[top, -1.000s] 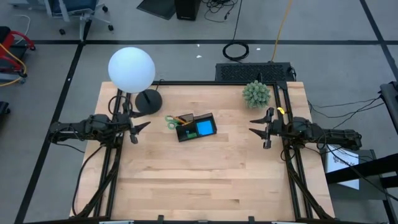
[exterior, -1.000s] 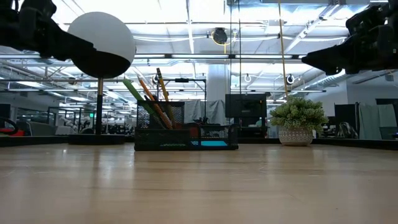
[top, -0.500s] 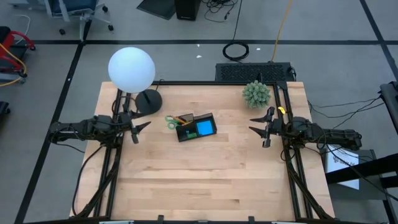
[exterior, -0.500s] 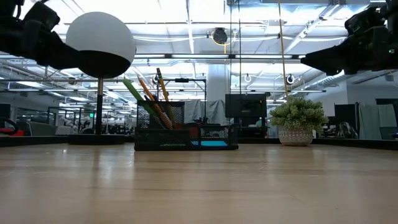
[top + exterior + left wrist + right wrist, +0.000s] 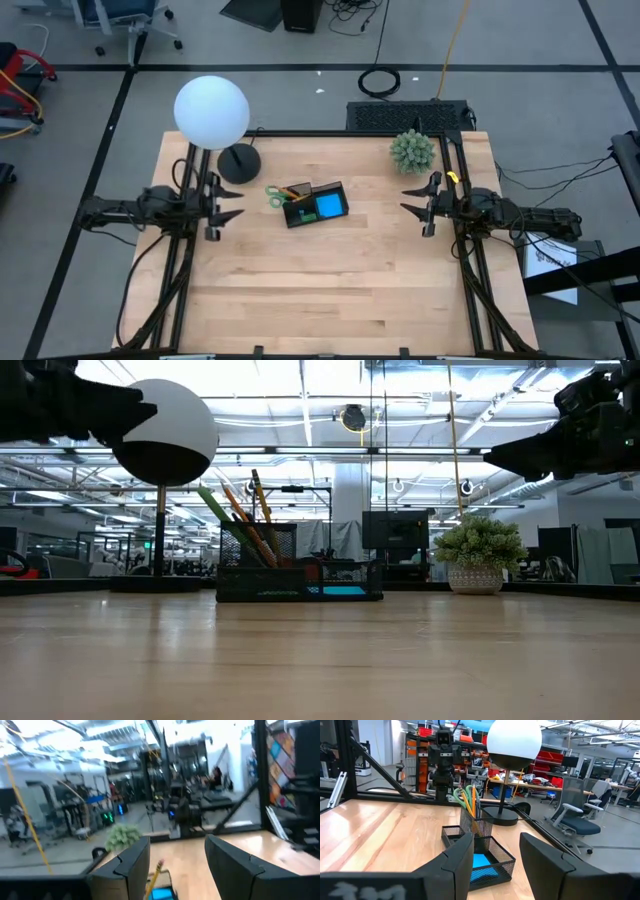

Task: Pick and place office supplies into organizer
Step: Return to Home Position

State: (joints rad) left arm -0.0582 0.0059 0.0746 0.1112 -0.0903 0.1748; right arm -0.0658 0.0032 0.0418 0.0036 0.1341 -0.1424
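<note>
**Left gripper** point(image 5: 230, 205): hovering above the table's left edge, well clear of the wood. Its two fingers point(image 5: 132, 865) are standing apart with nothing between them, and they are pointing across the table point(image 5: 320, 290) toward the organizer. In the low view it is hanging high in front of the lamp's white globe point(image 5: 165, 430).

**Right gripper** point(image 5: 408, 201): hovering above the table's right edge and facing the left one. Its fingers point(image 5: 545, 862) are likewise spread and holding nothing.

**Organizer** point(image 5: 300, 217): a black mesh tray sitting on the wood between the two grippers, well apart from both and slightly turned.
- Its tall cup point(image 5: 475, 825), at the end nearer the left arm, is holding the green-handled scissors point(image 5: 273, 196) and the pencils point(image 5: 245, 515), all leaning outward.
- The blue pad point(image 5: 328, 208) is lying flat in the low compartment nearer the right arm.

**Lamp:** its round black base point(image 5: 238, 162) is resting near the far left corner, to the left of the organizer and a little farther back.

**Plant:** a small potted plant point(image 5: 412, 151) is standing near the far right corner, beside the right arm.
</note>
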